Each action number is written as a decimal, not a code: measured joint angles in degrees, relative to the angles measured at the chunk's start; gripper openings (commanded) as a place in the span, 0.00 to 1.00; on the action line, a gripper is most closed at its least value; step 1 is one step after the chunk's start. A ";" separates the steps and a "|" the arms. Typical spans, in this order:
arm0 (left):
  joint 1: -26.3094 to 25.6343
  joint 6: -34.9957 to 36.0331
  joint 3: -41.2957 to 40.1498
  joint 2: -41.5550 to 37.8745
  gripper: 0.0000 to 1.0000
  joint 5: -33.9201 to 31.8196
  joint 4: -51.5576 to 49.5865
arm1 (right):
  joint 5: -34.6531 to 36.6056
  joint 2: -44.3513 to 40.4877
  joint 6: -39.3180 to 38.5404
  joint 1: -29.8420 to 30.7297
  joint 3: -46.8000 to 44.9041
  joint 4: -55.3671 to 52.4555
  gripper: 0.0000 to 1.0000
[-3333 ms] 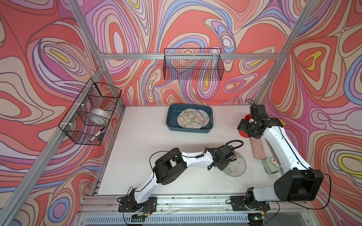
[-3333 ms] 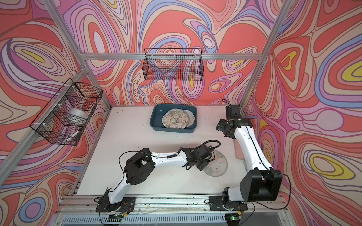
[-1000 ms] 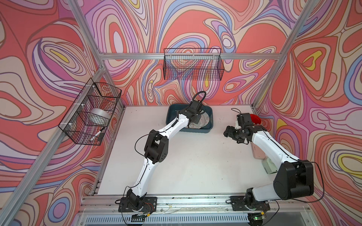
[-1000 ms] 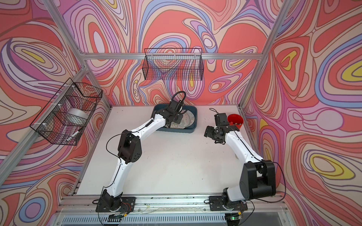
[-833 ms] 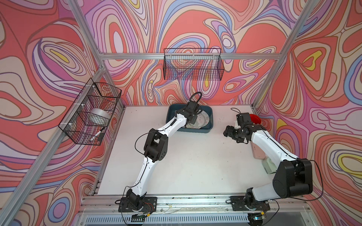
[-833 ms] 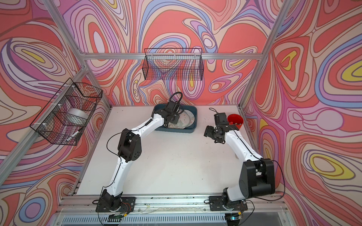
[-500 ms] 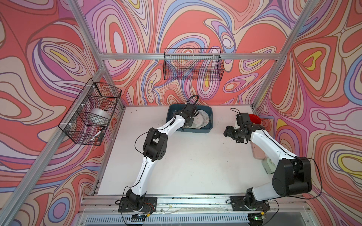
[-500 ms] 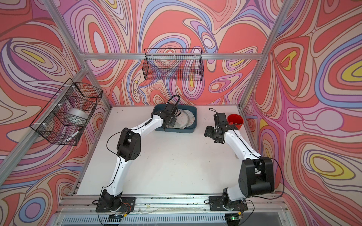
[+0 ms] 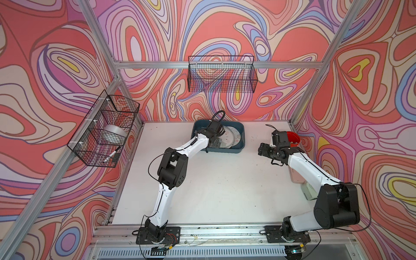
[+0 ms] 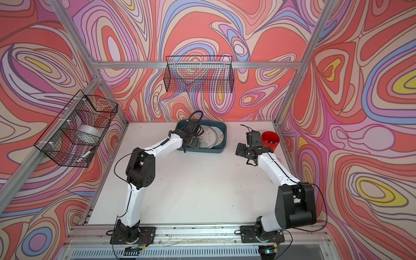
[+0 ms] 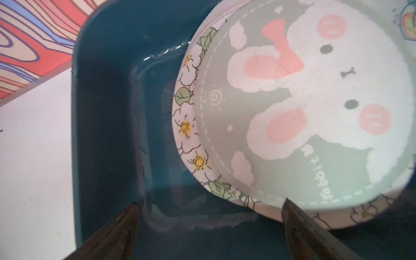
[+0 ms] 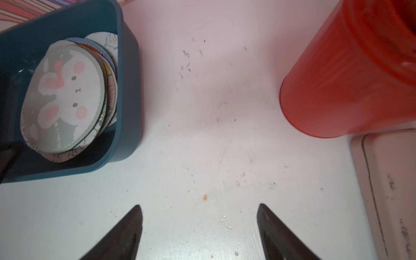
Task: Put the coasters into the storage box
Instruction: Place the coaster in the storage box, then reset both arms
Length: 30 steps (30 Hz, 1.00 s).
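The job looks all but finished: the coasters (image 9: pixel 230 138) lie in a loose overlapping stack inside the storage box (image 9: pixel 225 150). In both top views no disc shows on the bare desk (image 9: pixel 213 191), though the right arm (image 9: pixel 308 166) hides a strip of it, so a stray one cannot be ruled out. The left pincer (image 11: pixel 209 203) hangs low inside the box, jaws spread wide and empty. The rabbit coaster (image 11: pixel 304 101) sits just ahead of it, topping the stack, with a flower-rimmed coaster (image 11: pixel 186 126) peeping out beneath. All that remains, I judge, is to lift clear.

Room is tight there: the box's wall stands close beside one finger and the stack's rim lies at the other, touching or not I cannot tell, so straight up seems the safe exit. The right pincer (image 12: pixel 200 205), likewise open and holding nothing, hovers over clear desk. Ahead of it the box's corner lies to one side, the red cup (image 12: pixel 349 74) to the other, with a pale slab (image 12: pixel 394 180) beside the cup
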 measured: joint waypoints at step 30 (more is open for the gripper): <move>8.79 -1.18 -61.79 -55.82 1.00 -10.62 21.09 | 13.07 8.76 -19.21 0.00 -31.71 67.52 0.98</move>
